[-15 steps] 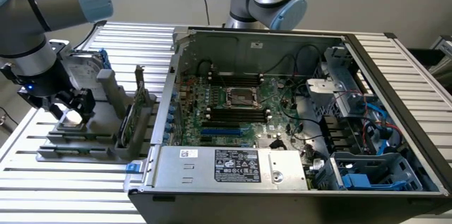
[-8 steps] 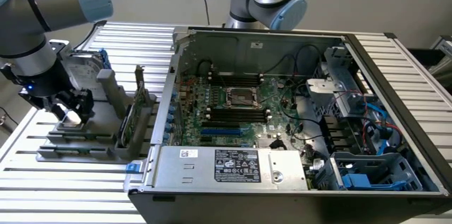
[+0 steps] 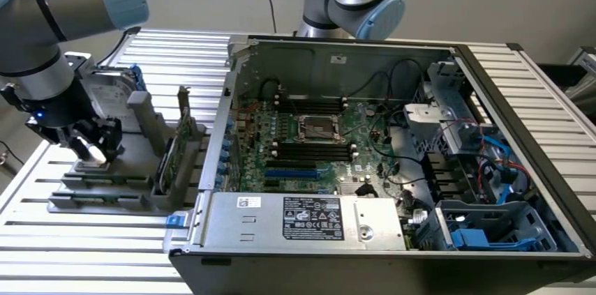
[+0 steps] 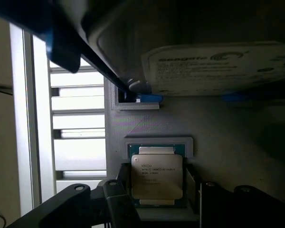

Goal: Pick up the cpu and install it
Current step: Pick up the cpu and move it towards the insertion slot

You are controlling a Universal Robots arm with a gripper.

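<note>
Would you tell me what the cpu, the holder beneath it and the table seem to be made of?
The cpu: dull silver metal lid with printed lettering, on a green board edge. The holder: matte grey, probably plastic. The table: ribbed pale metal slats, likely aluminium.

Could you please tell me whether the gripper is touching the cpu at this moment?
Cannot tell. In the wrist view the gripper sits close on both sides of the cpu, but neither contact nor a gap shows plainly there.
</note>
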